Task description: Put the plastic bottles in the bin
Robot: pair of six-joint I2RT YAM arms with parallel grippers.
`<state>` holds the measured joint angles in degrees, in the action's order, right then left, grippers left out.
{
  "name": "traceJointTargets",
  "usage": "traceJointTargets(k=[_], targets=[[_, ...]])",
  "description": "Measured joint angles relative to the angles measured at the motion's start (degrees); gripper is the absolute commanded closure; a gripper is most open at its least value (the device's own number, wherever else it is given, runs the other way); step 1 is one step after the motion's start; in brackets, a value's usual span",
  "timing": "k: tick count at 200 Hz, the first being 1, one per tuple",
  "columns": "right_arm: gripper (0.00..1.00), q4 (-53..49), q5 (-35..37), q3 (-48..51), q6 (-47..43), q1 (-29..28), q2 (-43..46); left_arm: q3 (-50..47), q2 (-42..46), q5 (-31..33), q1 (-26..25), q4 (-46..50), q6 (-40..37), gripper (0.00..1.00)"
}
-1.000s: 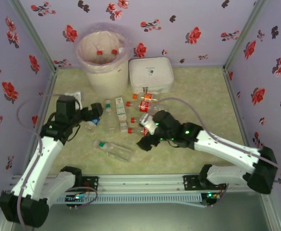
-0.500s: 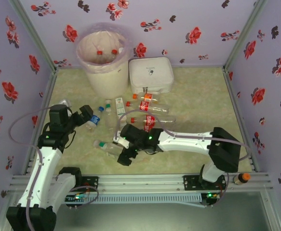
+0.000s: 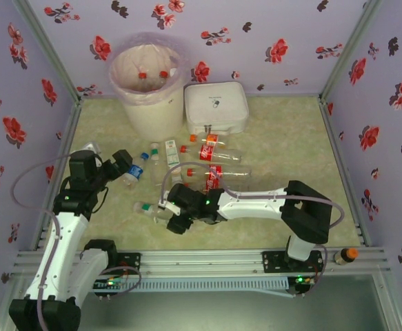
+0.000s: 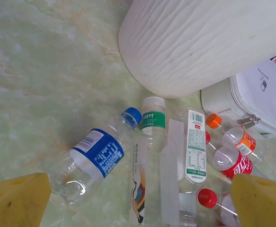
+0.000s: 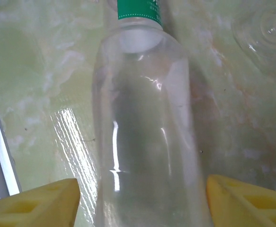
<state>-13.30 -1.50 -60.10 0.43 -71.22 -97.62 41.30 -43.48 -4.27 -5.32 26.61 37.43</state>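
One clear bottle with a green band lies on its side between the yellow fingers of the right gripper. In the overhead view it sits at about 7 o'clock from the heap of bottles. The jaws stand partly apart, with a sliver of table showing only on the left side of the body, so nothing is held yet.

To do this well, I judge the pads should close square across the belly rather than near the neck. They should close gently, since thin empty plastic may buckle or squirt out lengthwise. Lift straight up before swinging to the bin, which stands at 12 o'clock from this bottle. The left gripper hangs wide and empty above a blue-labelled bottle, at 6 o'clock from the bin.

The clear bottle's base is cut off at the bottom of the right wrist view, so how far along it the pads sit is unclear. Overhead, the right gripper covers much of it. Inside the bin two red caps show; anything lower is hidden by the bag. The bottles in the heap overlap, so any count is unsure.
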Motion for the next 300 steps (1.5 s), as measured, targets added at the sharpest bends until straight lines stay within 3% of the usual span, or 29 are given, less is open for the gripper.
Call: traceJointTargets(k=[46, 117, 146, 173, 193, 221, 239, 300], targets=[[0.54, 0.07, 0.46, 0.5, 0.2, -0.04, 0.63, 0.0, 0.02, 0.24, 0.0, 0.07, -0.02, 0.02], [0.58, -0.17, 1.75, 4.83, 0.0, -0.02, 12.96, 1.01, 1.6, -1.64, 0.07, 0.02, -0.07, 0.0], [0.63, -0.2, 3.76, 8.98, 0.17, 1.7, 21.99, 2.49, 4.0, -7.21, 0.26, -2.58, 1.31, 0.01], [0.65, 2.08, 6.27, 15.3, 1.81, 6.32, 31.74, 2.32, 4.57, -12.57, -0.28, -10.93, 8.02, 0.06], [0.66, 4.81, 8.2, 19.74, 3.15, 10.45, 36.96, 1.05, 2.58, -12.07, -5.14, -18.93, 13.75, 0.05], [0.67, 9.18, 10.8, 23.65, 4.17, 12.96, 40.59, 0.81, -5.51, -6.71, -20.76, -27.98, 16.26, 0.02], [0.67, 11.5, 12.44, 24.61, 4.81, 13.27, 41.29, 1.29, -12.2, -5.81, -27.67, -31.78, 16.06, 0.01], [0.66, 17.73, 13.33, 26.53, 6.14, 13.6, 41.79, 2.23, -18.49, -3.61, -33.2, -37.53, 15.76, 0.13]])
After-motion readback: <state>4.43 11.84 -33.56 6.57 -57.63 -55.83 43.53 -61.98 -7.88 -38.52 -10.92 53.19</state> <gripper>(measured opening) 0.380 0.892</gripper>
